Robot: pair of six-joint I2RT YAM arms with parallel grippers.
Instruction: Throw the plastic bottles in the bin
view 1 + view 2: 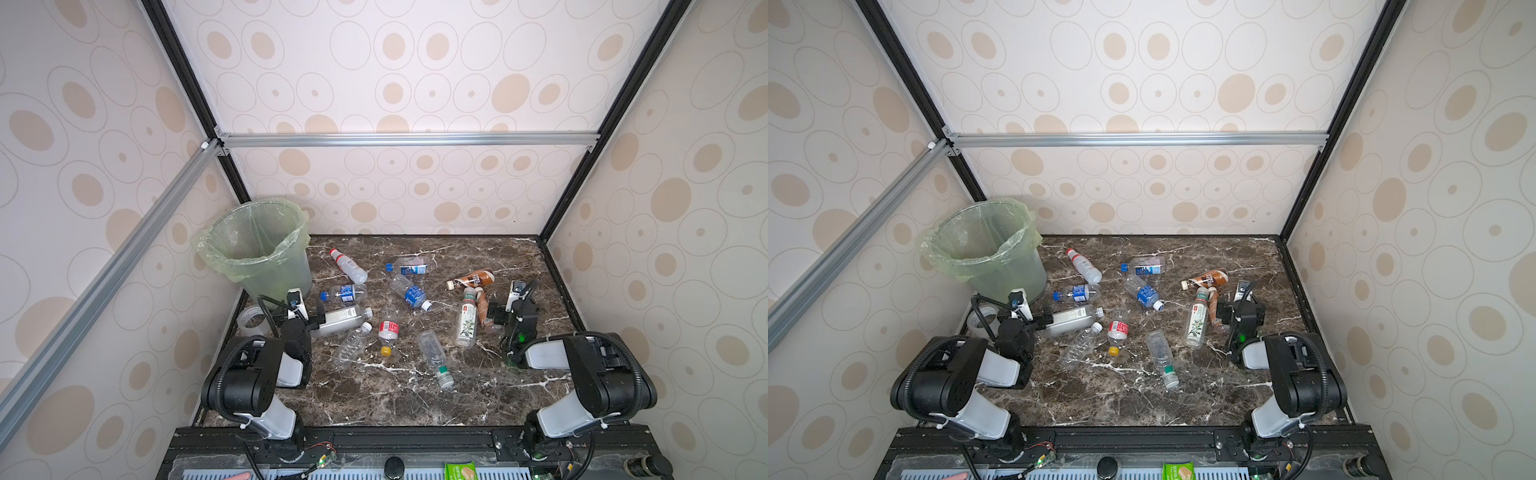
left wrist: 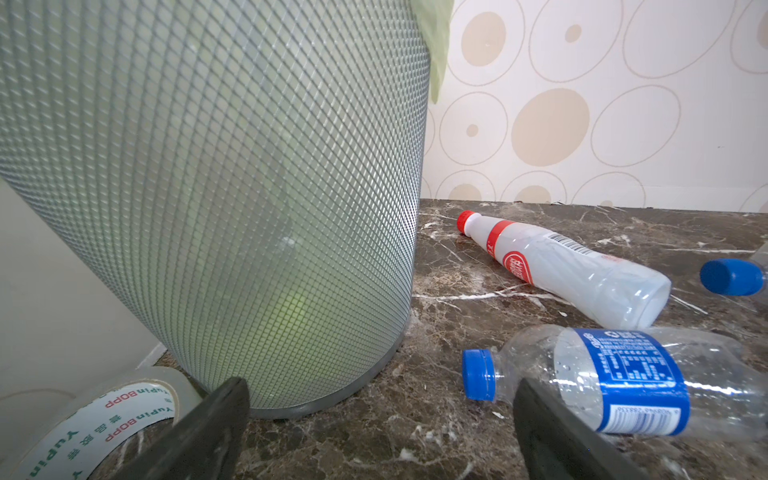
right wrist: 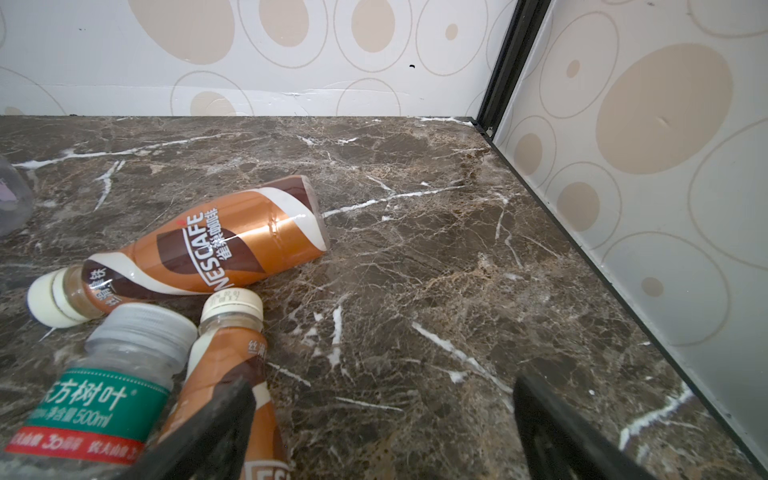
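Observation:
The bin [image 1: 274,282] [image 1: 1007,278], translucent with a pale green bag over its rim, stands at the back left. Its wall [image 2: 228,187] fills the left half of the left wrist view. Several plastic bottles lie on the marble: a red-capped one [image 1: 349,266] [image 2: 561,266], a blue-labelled one [image 1: 345,293] [image 2: 623,382], a silver one [image 1: 340,320], two brown ones [image 3: 220,245] [image 3: 232,374] and a green-labelled one [image 1: 467,318] [image 3: 104,390]. My left gripper [image 1: 304,312] [image 2: 380,390] is open, low by the bin's base. My right gripper [image 1: 513,309] [image 3: 384,386] is open over bare marble beside the brown bottles.
A clear tape roll [image 1: 253,322] [image 2: 104,419] lies against the left wall next to the bin. Papered walls and a black frame post [image 3: 498,62] close in the table. More bottles [image 1: 434,361] lie mid-table. A green packet [image 1: 459,471] sits on the front rail.

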